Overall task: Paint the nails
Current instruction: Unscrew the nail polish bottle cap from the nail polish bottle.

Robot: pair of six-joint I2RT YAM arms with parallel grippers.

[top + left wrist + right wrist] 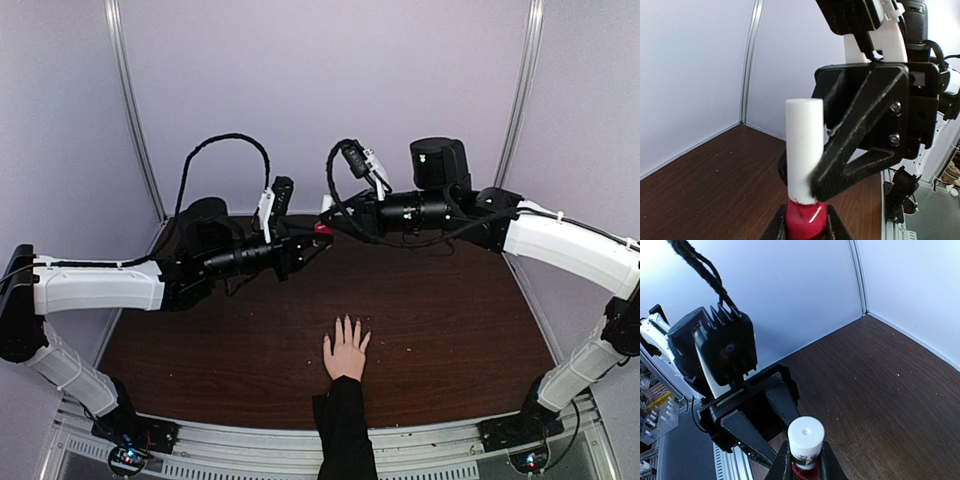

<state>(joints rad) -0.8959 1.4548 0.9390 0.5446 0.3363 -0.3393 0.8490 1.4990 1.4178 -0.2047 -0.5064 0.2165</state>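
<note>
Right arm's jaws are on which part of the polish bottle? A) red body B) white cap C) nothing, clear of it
B: in the left wrist view the right gripper has its jaws shut on the white cap, while the left gripper holds the red body below.

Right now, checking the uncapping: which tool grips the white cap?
The right tool, clamped on the white cap; the left tool holds the red bottle beneath it.
</note>
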